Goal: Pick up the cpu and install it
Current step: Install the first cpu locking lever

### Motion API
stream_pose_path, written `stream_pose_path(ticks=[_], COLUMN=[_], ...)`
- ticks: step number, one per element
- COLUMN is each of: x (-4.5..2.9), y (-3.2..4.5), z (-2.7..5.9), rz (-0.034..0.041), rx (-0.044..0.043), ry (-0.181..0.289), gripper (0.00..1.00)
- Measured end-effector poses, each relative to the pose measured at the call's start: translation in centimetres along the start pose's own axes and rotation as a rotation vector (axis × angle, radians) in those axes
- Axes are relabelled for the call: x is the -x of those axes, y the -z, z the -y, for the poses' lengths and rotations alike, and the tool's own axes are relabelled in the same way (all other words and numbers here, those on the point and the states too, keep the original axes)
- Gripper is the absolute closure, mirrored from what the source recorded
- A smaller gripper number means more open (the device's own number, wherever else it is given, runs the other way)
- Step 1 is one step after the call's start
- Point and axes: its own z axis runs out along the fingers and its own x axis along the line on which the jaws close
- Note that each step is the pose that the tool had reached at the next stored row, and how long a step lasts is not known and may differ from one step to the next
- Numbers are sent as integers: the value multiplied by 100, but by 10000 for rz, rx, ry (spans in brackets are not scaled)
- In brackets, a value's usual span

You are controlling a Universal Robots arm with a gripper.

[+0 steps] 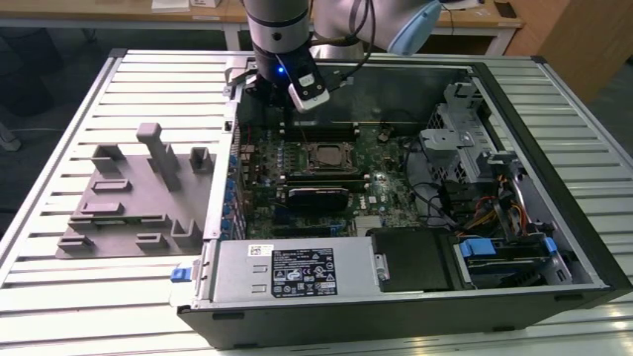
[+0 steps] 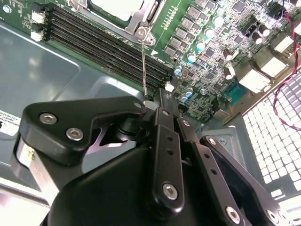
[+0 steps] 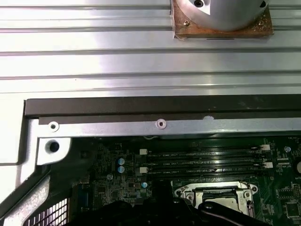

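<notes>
The cpu (image 1: 322, 155) shows as a silver-grey square lying flat in the metal-framed socket in the middle of the motherboard. Its pale top (image 2: 115, 7) also appears in the second wrist view, inside the socket frame (image 2: 141, 21). My gripper (image 1: 284, 104) hangs over the case's far inner edge, behind the socket, whose thin metal lever reaches to the fingertips. In the second wrist view its black fingers (image 2: 162, 96) meet at one tip at the end of that lever. The first wrist view has the socket frame (image 3: 218, 194) just beyond the gripper's dark body (image 3: 160, 209).
Black memory slots (image 2: 108, 42) run between the gripper and the socket. A grey moulded fixture (image 1: 129, 196) lies on the slatted table at the exterior view's left. The power supply (image 1: 296, 271), drive cage (image 1: 465, 137) and cables (image 1: 475, 208) crowd the case's near and right sides.
</notes>
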Motion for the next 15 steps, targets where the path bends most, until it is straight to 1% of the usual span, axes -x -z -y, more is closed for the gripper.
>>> stream_pose_path(ticks=[3, 6, 10, 15], x=[14, 56, 131, 241], y=[0, -3, -7, -12], z=[-1, -3, -7, -12], rz=[-2, -12, -31, -63], rx=[-1, -1, -2, -5], ry=[1, -3, -7, -14], gripper=[89, 89, 89, 89])
